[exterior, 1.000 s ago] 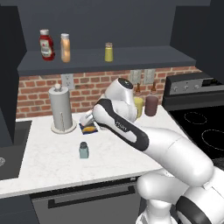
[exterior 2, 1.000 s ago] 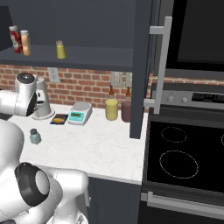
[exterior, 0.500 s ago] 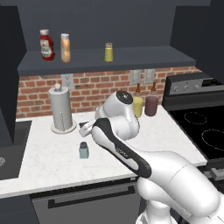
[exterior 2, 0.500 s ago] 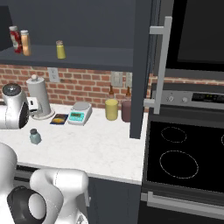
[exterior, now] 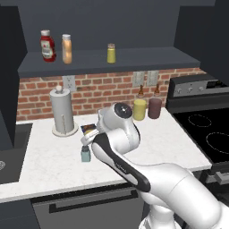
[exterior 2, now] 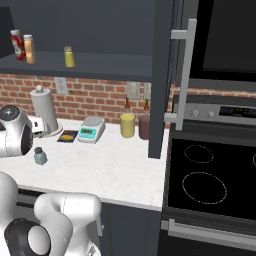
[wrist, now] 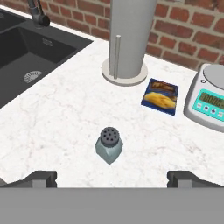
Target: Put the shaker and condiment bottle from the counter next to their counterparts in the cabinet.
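Above the shaker (wrist: 109, 145), near the paper-towel holder (wrist: 127, 39), the gripper (wrist: 112, 178) hovers wide open; descending to grasp seems next.

A: What sits on the white tabletop (wrist: 57, 118)?
B: The shaker (wrist: 109, 145) stands in front of the paper towel holder (wrist: 127, 39). A small dark packet (wrist: 160, 96) and a scale (wrist: 209, 103) lie beside the holder.
A: And the cabinet (exterior: 147, 58) shelf?
B: A ketchup bottle (exterior: 47, 45), an orange bottle (exterior: 66, 48), a yellow-green shaker (exterior: 111, 53).
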